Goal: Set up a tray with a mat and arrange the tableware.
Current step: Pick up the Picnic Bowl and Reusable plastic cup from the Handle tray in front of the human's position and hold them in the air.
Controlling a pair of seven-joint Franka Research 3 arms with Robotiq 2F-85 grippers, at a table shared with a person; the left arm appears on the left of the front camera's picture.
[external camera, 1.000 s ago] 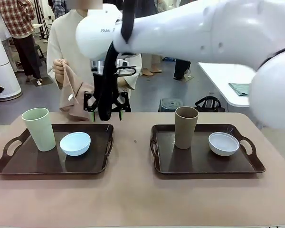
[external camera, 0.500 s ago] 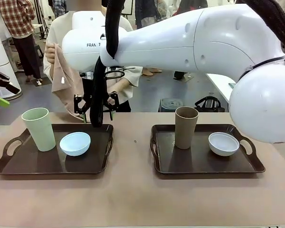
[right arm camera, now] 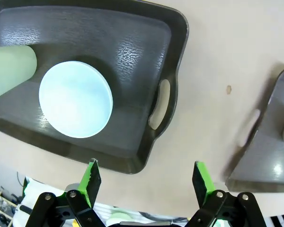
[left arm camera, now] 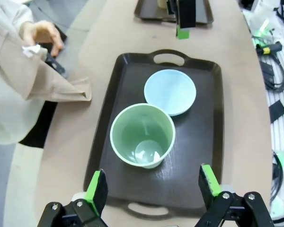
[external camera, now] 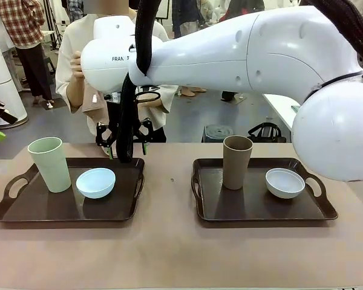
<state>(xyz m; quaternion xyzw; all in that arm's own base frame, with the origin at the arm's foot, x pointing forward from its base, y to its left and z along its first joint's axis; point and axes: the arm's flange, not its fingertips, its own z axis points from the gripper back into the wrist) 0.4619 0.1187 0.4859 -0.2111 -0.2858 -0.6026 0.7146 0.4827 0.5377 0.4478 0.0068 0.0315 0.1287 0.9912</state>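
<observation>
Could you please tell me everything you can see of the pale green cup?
The pale green cup is tall and handleless, tapers slightly toward its base, and looks like matte plastic. It stands upright and empty on the left part of the dark tray. The light blue bowl sits close at its side; whether they touch cannot be told.

Front view: fixed and raised above the robot's edge of the worktop (external camera: 169, 254), facing across to the person (external camera: 69, 72). The right arm crosses very close to the lens.

Left wrist view: high, tilted steeply down along the left tray (left arm camera: 203, 142).

Right wrist view: nearer, straight down on that tray's inner handle, catching a corner of the second tray (right arm camera: 270, 156).

Shared by all three: left tray, light blue bowl (right arm camera: 75, 99), pale green cup (left arm camera: 142, 135).
</observation>
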